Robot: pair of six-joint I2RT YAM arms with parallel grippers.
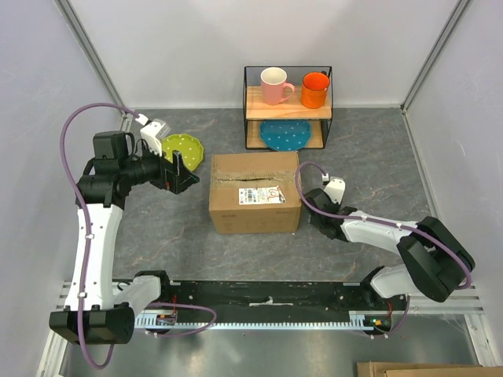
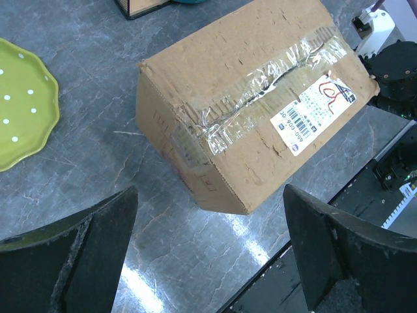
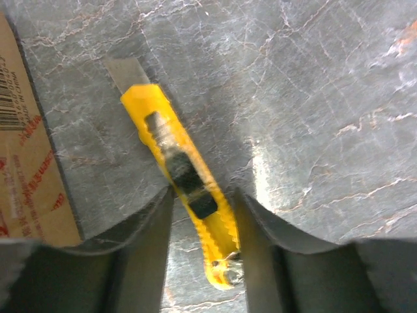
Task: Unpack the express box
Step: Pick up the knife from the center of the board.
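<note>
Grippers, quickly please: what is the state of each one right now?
Left gripper: open, holding nothing.
Right gripper: jaws on both sides of the yellow utility knife; a grip cannot be told.

The brown corrugated cardboard shipping carton (image 1: 255, 216) is rectangular and rests flat on the grey marbled table (image 1: 173, 243), near the table's centre. Its top flaps are closed. A wrinkled strip of clear tape (image 2: 260, 88) runs the length of the top seam. A white label with red print and a barcode (image 2: 314, 112) is stuck on the top face, just beside the seam on its near side. The cardboard surface is scuffed and creased.
</note>
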